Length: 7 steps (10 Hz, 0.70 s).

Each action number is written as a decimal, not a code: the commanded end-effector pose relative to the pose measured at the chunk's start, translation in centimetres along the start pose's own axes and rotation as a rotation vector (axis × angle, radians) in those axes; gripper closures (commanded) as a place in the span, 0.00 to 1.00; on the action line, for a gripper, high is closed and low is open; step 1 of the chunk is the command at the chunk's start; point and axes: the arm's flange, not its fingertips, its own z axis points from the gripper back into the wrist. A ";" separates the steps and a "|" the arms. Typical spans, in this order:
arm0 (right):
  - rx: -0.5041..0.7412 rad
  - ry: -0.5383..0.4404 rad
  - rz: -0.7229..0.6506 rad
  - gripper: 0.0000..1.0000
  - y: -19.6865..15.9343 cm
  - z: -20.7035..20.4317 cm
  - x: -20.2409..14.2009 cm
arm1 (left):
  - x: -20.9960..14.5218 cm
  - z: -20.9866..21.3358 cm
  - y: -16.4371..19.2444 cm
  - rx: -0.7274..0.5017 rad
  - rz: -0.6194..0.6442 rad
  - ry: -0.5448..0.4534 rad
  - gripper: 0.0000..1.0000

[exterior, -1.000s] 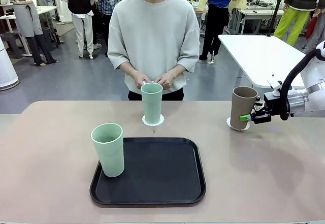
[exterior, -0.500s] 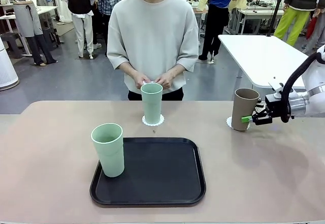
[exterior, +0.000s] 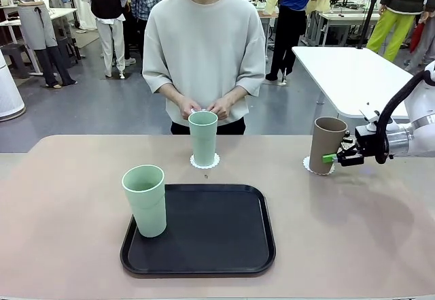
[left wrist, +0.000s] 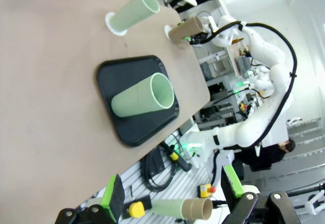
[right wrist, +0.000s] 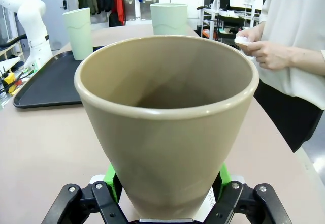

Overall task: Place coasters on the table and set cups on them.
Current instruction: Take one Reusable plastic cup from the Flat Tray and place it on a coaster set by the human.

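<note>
Over at the right end of the table point(exterior: 353, 239), the right hand point(exterior: 331, 157) is pinching the brown cup point(exterior: 326, 142) low down, with a green pad on each side of it. Grabbing it near the base seems sensible to me, since a tall cup wobbles less that way while its foot goes onto the right coaster point(exterior: 309, 169). The base sits on or just over that lacy disc. The cup looks a touch tilted, so I can't say whether it's flat down yet, and I'd guess that's why the grip is on.

The left hand point(left wrist: 171, 188) hangs high above the table with its fingers spread and nothing between them, probably just parked out of the way.

Further out, the mid green cup point(exterior: 202, 137) stands upright on the mid coaster point(exterior: 204, 163) in front of the person point(exterior: 204, 48), so that pair looks done. The person is holding a white bit point(right wrist: 242, 40) in both hands, my guess being the last coaster, ready to go down.

The near green cup point(exterior: 145, 201) waits upright on the left edge of the black tray point(exterior: 217, 245), with no coaster under it.

As for labels, the cups, tray and coasters are all plain, and I can't read any writing anywhere.
</note>
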 end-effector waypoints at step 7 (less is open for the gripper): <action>0.004 -0.017 -0.021 0.00 -0.9 0.1 0.2 | -0.1 0.1 -0.2 -0.012 -0.003 -0.001 0.00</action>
